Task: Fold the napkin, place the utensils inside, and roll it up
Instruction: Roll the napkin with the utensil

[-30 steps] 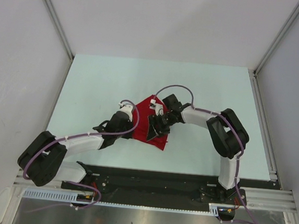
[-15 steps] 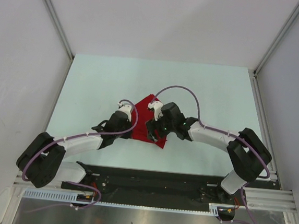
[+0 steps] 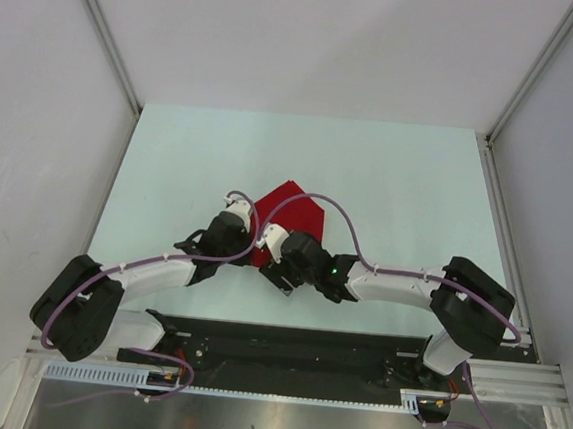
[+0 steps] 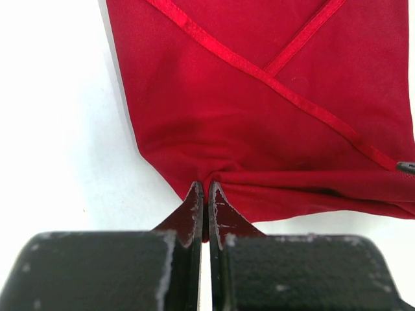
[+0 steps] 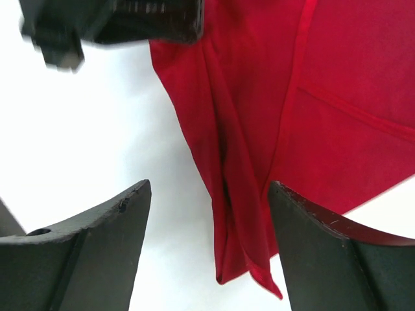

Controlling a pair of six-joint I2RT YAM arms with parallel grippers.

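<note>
Left gripper point(image 4: 206, 194) clamped tight on the napkin point(image 4: 259, 110), pinching a bunched bit of its edge. Right gripper point(image 5: 211, 194) jaws spread wide, straddling a raised fold at the napkin's corner, gripping nothing. It's probably just above the cloth, contact unclear. Napkin lies folded on the table point(image 3: 400, 184), both grippers at its near side.

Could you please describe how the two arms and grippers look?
Both the left arm and right arm have white links with bulky black joints, and a purple cable loops along each. The left gripper and right gripper are black, with tapering, scuffed fingers. A small green light glows on the right wrist.
</note>
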